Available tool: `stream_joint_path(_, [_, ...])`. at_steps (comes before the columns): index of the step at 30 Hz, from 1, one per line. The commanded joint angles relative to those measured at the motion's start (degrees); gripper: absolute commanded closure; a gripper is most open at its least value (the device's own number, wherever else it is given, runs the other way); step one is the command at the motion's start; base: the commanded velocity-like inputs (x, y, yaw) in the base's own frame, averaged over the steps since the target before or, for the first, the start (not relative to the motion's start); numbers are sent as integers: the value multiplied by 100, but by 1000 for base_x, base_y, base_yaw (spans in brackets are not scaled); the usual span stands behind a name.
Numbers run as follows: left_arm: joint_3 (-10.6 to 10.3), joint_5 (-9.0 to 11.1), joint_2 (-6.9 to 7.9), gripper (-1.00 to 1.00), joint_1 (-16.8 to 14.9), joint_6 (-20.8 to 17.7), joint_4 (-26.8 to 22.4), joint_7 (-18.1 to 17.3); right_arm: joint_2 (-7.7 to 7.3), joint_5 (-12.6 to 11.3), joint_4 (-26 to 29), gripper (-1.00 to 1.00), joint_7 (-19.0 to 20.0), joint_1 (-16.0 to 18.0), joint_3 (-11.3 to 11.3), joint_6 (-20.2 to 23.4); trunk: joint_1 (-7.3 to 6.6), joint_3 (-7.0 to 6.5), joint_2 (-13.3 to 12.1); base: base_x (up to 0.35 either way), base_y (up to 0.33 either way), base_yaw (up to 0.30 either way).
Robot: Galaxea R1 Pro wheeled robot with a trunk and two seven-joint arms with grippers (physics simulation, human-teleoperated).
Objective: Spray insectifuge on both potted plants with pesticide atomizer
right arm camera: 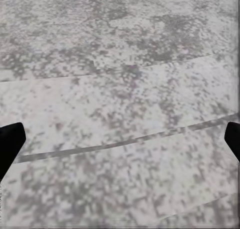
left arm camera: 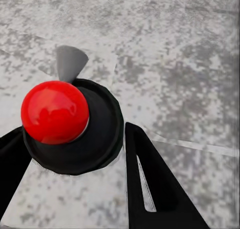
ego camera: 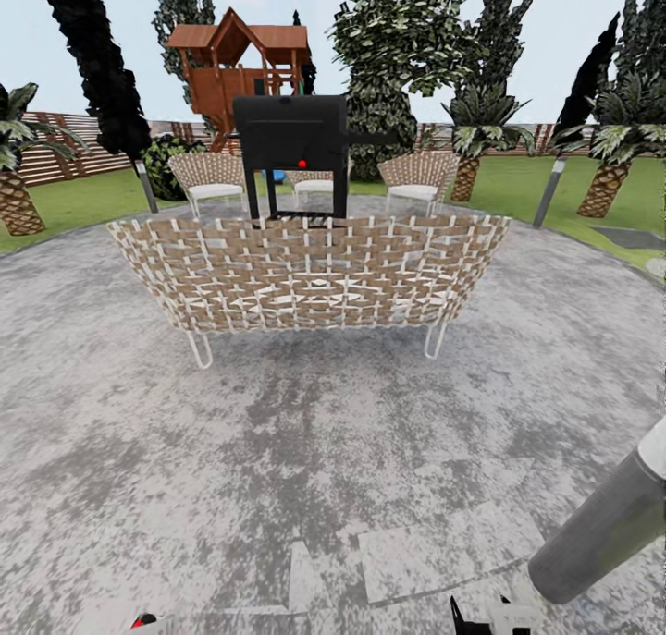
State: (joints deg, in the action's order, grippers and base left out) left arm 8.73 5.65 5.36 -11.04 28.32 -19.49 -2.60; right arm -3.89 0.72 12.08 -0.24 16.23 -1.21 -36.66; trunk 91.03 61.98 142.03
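**Operator:** Where's the bottle right now?

**Spotter:** You've got it. In your left wrist view the pesticide atomizer sits between the two black fingers of your left claw, which is clamped on its dark body. You're looking down on its glossy red top, with a small grey cone poking out from behind it. Beneath it lies the mottled grey patio, crossed by pale slab joints. In the head view a speck of red shows at the very bottom edge, left of centre (too small to tell what it is).

**Operator:** And my right claw?

**Spotter:** Your right claw is spread wide apart with nothing in it. You see just the two black fingertips at the opposite edges of the right wrist view, with speckled paving between them. In the head view your right claw shows at the bottom edge, right of centre.

**Operator:** What's ahead of me?

**Spotter:** You're facing a long woven wicker sofa on thin white legs, standing on the patio. Behind it stands a black grill with a red dot, then three wicker chairs. Beyond those you have lawn, a brown wooden playhouse, a palm, tall dark trees and the slatted fence.
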Motion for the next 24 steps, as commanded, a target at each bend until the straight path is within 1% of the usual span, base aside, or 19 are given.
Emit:
stream_joint_path(1, [-3, 58, -7, 100, 0, 15, 5, -29, 1, 8, -65, -100, -2, 3, -11, -17, -24, -23, -40, 0, 0, -67])
stream_joint_path(10, [-3, 59, -17, 100, 2, 18, 7, -30, 3, 7, -169, -100, -2, 3, -2, -12, -221, -265, -401, 0, 0, -68])
stream_joint_path(16, [-11, 59, -25, 100, 5, 48, 7, -33, 3, 7, -171, -100, -2, 3, -2, -14, -221, -319, -401, 14, 2, -68])
stream_joint_path(19, [-5, 70, -20, 100, 5, 59, 7, -31, 5, 7, -171, -100, -2, 3, -5, -13, -221, -346, -401, 194, 111, -55])
stream_joint_path(24, [-3, 75, -17, 100, 5, 67, 7, -30, 3, 7, -171, -100, -2, 3, -9, -11, -221, -383, -401, 241, 229, -11])
